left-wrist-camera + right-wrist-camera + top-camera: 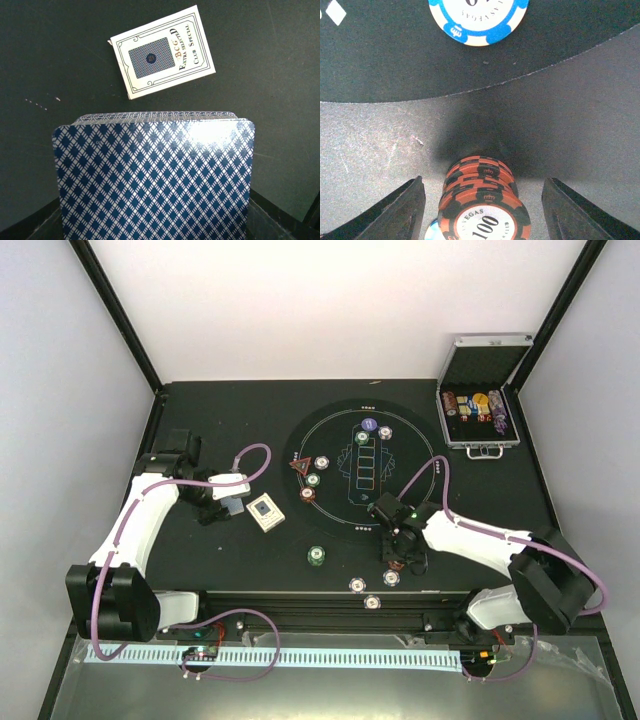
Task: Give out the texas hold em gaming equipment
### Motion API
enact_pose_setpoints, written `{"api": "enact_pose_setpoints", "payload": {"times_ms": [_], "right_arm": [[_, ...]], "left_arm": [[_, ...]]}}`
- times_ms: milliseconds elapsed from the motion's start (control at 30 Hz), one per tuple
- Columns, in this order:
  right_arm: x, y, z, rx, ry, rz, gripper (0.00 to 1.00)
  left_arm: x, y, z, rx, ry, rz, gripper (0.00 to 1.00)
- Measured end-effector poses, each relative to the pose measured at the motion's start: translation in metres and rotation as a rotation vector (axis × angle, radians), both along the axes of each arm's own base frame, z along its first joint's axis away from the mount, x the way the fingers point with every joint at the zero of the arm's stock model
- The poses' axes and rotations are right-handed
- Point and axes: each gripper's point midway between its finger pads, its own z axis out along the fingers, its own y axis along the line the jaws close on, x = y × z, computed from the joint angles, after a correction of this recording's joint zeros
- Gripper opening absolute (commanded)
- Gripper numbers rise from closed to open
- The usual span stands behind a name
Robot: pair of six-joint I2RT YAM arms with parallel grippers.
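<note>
My left gripper point(228, 492) is shut on a deck of blue diamond-backed playing cards point(155, 175) that hides its fingers. The white card box point(162, 52) lies flat just beyond the deck. My right gripper point(482, 182) is open around a stack of orange-black poker chips point(482, 200), with a gap on each side. A blue-white chip point(477, 20) lies ahead on the mat. In the top view, a red triangular marker point(297, 466) and several chips point(313, 480) sit on the round mat point(340, 525). A green chip point(316, 556) and three others point(357, 584) lie near the front edge.
The open silver case point(480, 410) with chip rolls stands at the back right, off the mat. The table's front edge point(300, 595) runs just below most of the loose chips. Black frame posts rise at both back corners.
</note>
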Motion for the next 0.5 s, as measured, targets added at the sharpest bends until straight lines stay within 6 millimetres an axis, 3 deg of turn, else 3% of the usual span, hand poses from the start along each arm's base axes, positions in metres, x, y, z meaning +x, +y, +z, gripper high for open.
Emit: {"api": "enact_pose_setpoints", "payload": {"times_ms": [500], "right_arm": [[-0.001,-0.0023,-0.0025,-0.007,0.003,0.002,0.48]], "left_arm": [[0.0,0.0001,0.0,0.001,0.0,-0.001,0.02]]}}
